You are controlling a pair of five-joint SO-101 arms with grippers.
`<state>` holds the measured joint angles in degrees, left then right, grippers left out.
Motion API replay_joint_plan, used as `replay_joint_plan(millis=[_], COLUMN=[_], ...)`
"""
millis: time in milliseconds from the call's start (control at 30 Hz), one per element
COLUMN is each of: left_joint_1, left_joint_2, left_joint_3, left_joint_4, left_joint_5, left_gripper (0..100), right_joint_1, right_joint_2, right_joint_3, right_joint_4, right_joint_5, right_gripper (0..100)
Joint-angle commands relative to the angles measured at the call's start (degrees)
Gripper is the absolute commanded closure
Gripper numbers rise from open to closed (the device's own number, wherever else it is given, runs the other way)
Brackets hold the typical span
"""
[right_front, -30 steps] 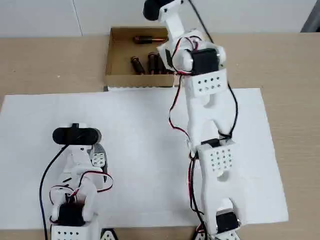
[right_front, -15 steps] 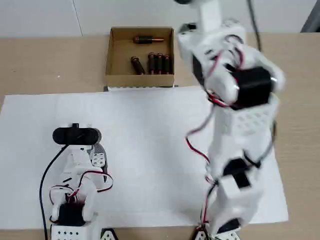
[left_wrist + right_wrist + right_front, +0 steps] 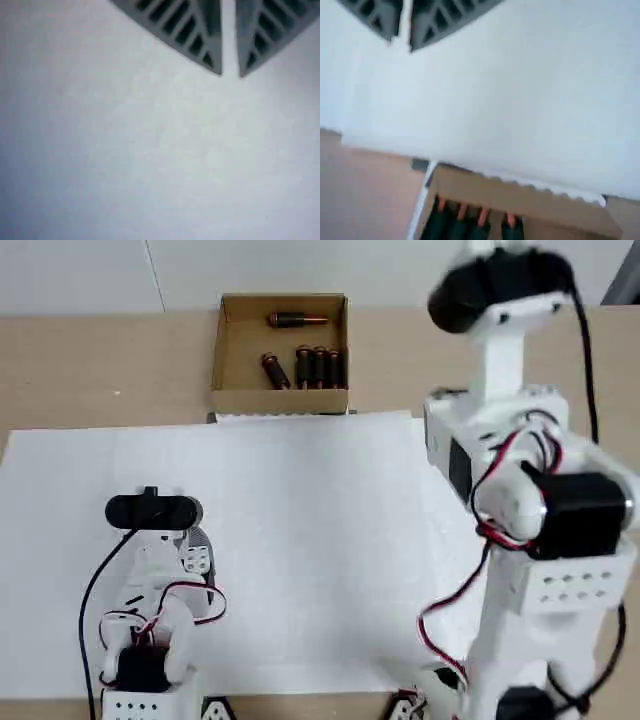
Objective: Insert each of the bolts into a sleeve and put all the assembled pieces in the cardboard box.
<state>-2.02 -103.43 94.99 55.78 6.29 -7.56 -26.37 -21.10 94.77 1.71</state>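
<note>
right gripper (image 3: 401, 44): I am holding my fingers pinched to a thin slit, nothing between them, so clenched and carrying nothing.
right gripper place: I am hanging over the white sheet (image 3: 300, 520), on the front-wall side of the cardboard box (image 3: 280, 400), apart from it and not over its opening.
left gripper (image 3: 231, 74): I am holding these fingers nearly together too, only a narrow gap, gripping nothing.
left gripper place: I am hovering close above the sheet, well apart from the box, on the same front-wall side.
assembled pieces (image 3: 320, 367): five are lying inside the box. Three are side by side against the front wall, one is tilted just beside them, and one is lying crosswise near the back wall.
box place: it is sitting on the table (image 3: 100, 360), its front wall touching or just beside the sheet's far edge. I cannot tell which.
step in hand: every piece I am seeing is lying in the box, so I am judging the boxing step as done and the task as at or near its end.
next move: I am judging that it calls for no grasp, only bringing the raised right arm down away from the box to a rest pose, clear of the box wall.
risk: probably small, mainly clipping the box rim while swinging the arm.
writing: I am reading no brand, label or print on the box, the pieces or the sheet.
</note>
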Motion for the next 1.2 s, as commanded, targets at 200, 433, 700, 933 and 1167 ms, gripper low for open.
replay_joint_plan(millis=[200, 433, 700, 933, 1167], left_joint_1=[0.26, 0.26, 0.26, 0.26, 0.26], left_joint_2=[-0.62, -0.62, -0.62, -0.62, -0.62], left_joint_3=[-0.13, -0.13, -0.13, -0.13, -0.13], left_joint_4=[0.0, 0.0, 0.0, 0.0, 0.0], left_joint_5=[0.35, 0.35, 0.35, 0.35, 0.35], left_gripper=[99, 99, 99, 99, 99], right_joint_1=[0.84, 0.57, 0.48, 0.48, 0.84], right_joint_2=[-22.73, -43.21, -60.79, -75.56, -77.05], right_joint_3=[38.59, 68.66, 89.05, 103.21, 108.31], right_joint_4=[-16.4, -28.26, -29.85, -30.81, -31.08], right_joint_5=[-4.66, -4.22, -4.22, -4.22, -4.57], right_gripper=[99.6, 99.6, 99.6, 99.6, 99.6])
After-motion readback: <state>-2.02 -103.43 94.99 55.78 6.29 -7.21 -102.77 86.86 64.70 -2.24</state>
